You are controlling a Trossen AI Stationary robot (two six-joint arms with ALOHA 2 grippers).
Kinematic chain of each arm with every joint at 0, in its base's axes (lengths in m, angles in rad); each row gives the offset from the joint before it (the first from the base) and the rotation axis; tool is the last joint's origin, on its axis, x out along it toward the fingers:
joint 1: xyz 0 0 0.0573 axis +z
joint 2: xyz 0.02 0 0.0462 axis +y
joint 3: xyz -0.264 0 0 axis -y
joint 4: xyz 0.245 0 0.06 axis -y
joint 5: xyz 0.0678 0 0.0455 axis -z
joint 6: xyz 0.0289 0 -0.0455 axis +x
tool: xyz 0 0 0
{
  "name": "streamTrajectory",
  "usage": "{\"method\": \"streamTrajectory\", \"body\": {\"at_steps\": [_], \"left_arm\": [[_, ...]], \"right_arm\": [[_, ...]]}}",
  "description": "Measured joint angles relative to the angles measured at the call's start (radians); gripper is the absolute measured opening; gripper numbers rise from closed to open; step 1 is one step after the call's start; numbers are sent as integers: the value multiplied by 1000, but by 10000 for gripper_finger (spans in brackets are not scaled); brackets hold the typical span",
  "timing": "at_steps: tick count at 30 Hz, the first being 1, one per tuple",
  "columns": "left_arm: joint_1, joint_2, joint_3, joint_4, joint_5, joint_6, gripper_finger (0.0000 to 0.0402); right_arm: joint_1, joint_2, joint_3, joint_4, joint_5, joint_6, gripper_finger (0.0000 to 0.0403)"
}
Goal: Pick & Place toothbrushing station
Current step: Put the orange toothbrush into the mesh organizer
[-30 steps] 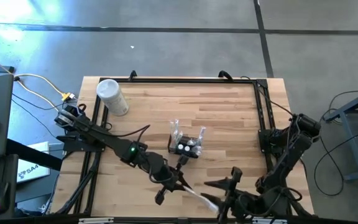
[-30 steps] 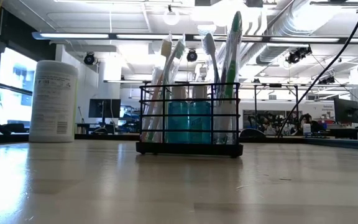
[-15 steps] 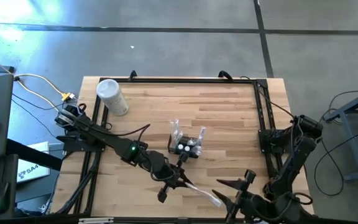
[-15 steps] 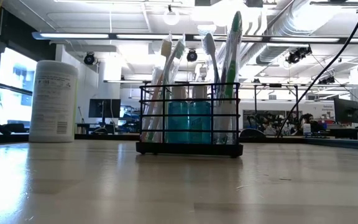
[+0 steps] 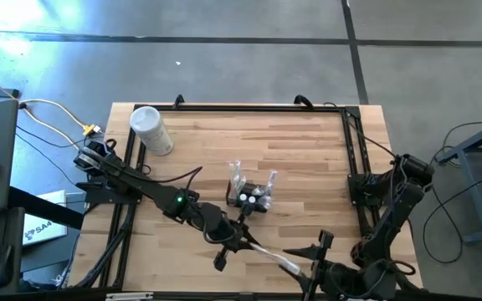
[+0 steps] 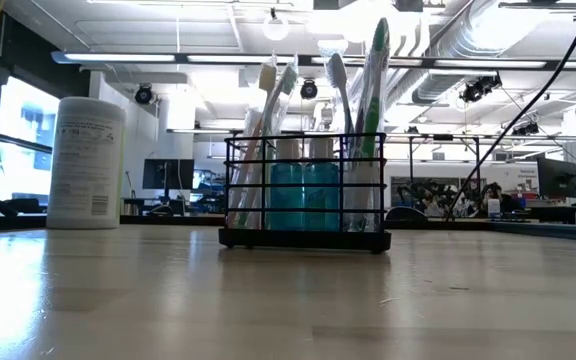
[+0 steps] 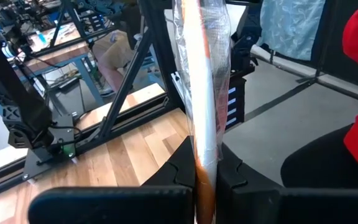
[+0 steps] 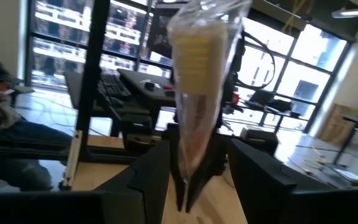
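Just in front of the black wire toothbrushing station [image 5: 252,197], on the near side of the light wooden desk [image 5: 308,150], the left end effector [image 5: 239,242] stays clenched on a long toothbrush sealed in clear plastic wrap [image 5: 268,256]. Its arm reaches diagonally across the desk from the middle of the left edge, and the brush sticks out away from the station toward the near edge. The left wrist view shows the wrapped handle [image 7: 205,93] pinched tight between the two dark fingers.

What has shifted is the right arm. Over the last second its end effector [image 5: 298,269] has drifted away from the brush tip and has now come back toward it, so the free end of the brush lies between its fingers again. The right wrist view shows the wrapped brush head [image 8: 194,74] in the middle, with the fingers standing clear on either side, so this end effector looks released and grips nothing. The arm reaches from the desk's right side toward the near edge, held high above the desk.

This looks like lining up a hand-over or a re-grip, not yet completed. The station itself stands upright near the desk's middle, unmoved, already carrying several brushes and blue bottles [image 6: 303,190]. A white lidded cylindrical container [image 5: 151,130] stands well beyond it, toward the far left.
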Motion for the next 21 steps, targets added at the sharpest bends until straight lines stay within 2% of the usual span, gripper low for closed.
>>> {"method": "streamTrajectory", "body": {"at_steps": [6,15,18,21], "left_arm": [[0,0,0,-3,0,0,6],[0,0,0,-23,-19,-3,6],[0,0,0,-22,-20,-3,6],[0,0,0,-22,-22,-2,6]], "right_arm": [[-51,0,0,-5,-103,10,155],[-79,0,0,-58,-111,7,154],[-72,0,0,-61,-103,7,138],[-71,0,0,-70,-106,6,104]]}}
